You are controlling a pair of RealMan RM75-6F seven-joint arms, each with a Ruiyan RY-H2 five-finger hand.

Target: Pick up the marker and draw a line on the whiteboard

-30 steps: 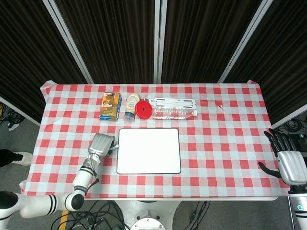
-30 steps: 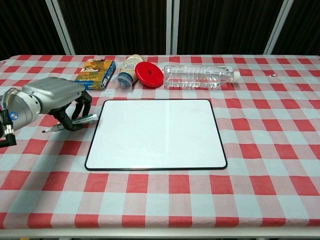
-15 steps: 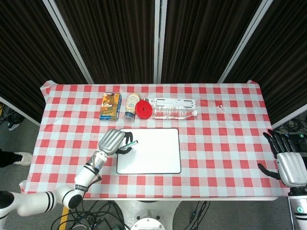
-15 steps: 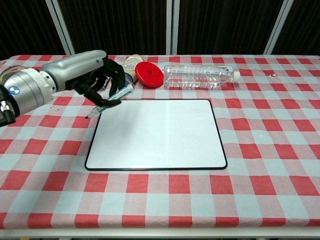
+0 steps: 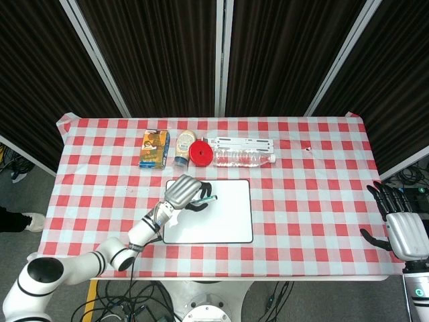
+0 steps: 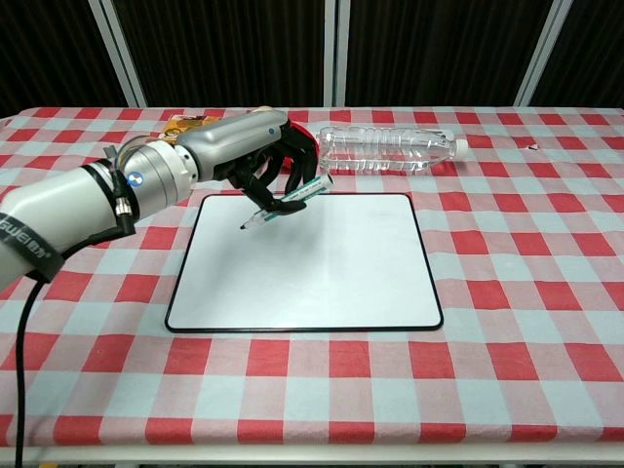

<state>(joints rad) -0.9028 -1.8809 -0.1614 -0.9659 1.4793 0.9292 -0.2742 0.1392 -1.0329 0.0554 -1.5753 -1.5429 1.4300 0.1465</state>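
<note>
the whiteboard (image 6: 312,268) is smooth and faintly glossy white, edged in thin black plastic. the tablecloth (image 6: 507,370) looks like matt woven cloth in red and white checks. the left hand (image 6: 255,146) has a brushed silver metal-look shell with matt black fingers (image 6: 292,161); it grips a marker (image 6: 286,202) of shiny plastic. at 12 o'clock from the board lies a clear, glossy plastic bottle (image 6: 390,148), with a smooth red plastic lid (image 6: 290,144) beside it. the box (image 5: 154,147) at 11 o'clock looks like printed card. the right hand (image 5: 402,225) shows the same silver shell.
</note>
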